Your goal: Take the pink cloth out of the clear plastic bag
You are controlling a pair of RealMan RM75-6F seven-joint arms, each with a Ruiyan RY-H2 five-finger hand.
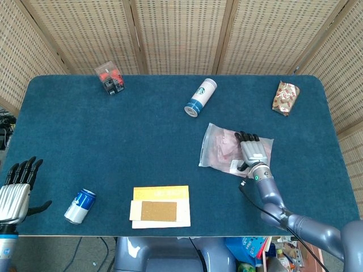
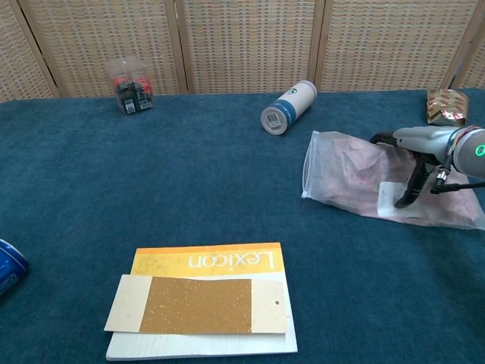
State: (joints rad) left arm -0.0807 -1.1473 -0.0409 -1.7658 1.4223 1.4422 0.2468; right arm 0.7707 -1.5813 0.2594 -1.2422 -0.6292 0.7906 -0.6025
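The clear plastic bag (image 1: 218, 152) (image 2: 341, 178) lies flat on the blue table, right of centre, with the pink cloth (image 1: 227, 141) (image 2: 356, 161) crumpled inside it. My right hand (image 1: 253, 152) (image 2: 421, 144) is over the bag's right half, fingers stretched out above it. Its thumb points down and touches the bag beside a white label (image 2: 390, 196). It grips nothing. My left hand (image 1: 17, 190) hovers over the table's near left corner, fingers spread and empty; the chest view does not show it.
A white cup (image 1: 200, 97) (image 2: 288, 107) lies on its side behind the bag. A snack packet (image 1: 285, 97) (image 2: 447, 106) sits far right, a clear box (image 1: 110, 77) (image 2: 130, 95) far left. A blue can (image 1: 79, 206) (image 2: 7, 267) and a yellow book (image 1: 160, 207) (image 2: 204, 299) lie near the front edge.
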